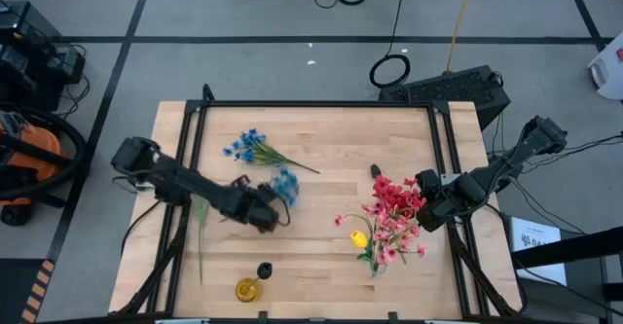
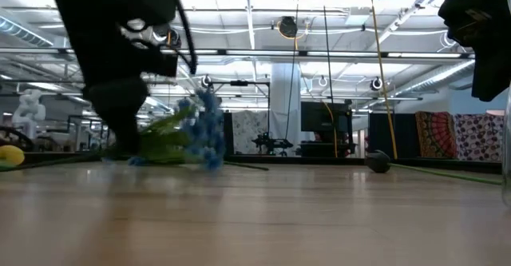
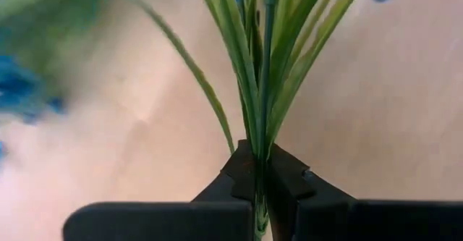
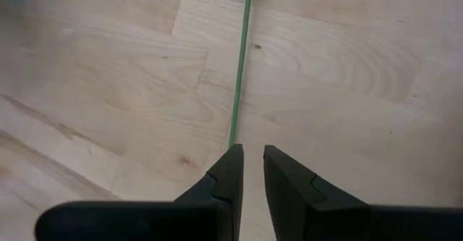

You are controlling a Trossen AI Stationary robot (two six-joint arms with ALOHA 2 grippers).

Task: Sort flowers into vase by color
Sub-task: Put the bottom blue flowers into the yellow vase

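The left pincer (image 3: 262,179) is clamped on a blue sprig's (image 1: 283,185) leafy stem low over the table (image 1: 321,149), apparently to carry it vaseward, while the right pincer (image 4: 252,170) waits narrowly parted.

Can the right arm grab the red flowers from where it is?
Probably yes. The right gripper sits right beside the red flowers, with nothing between them. The left gripper is busy across the table, shut on a blue flower, so it is not in the way.
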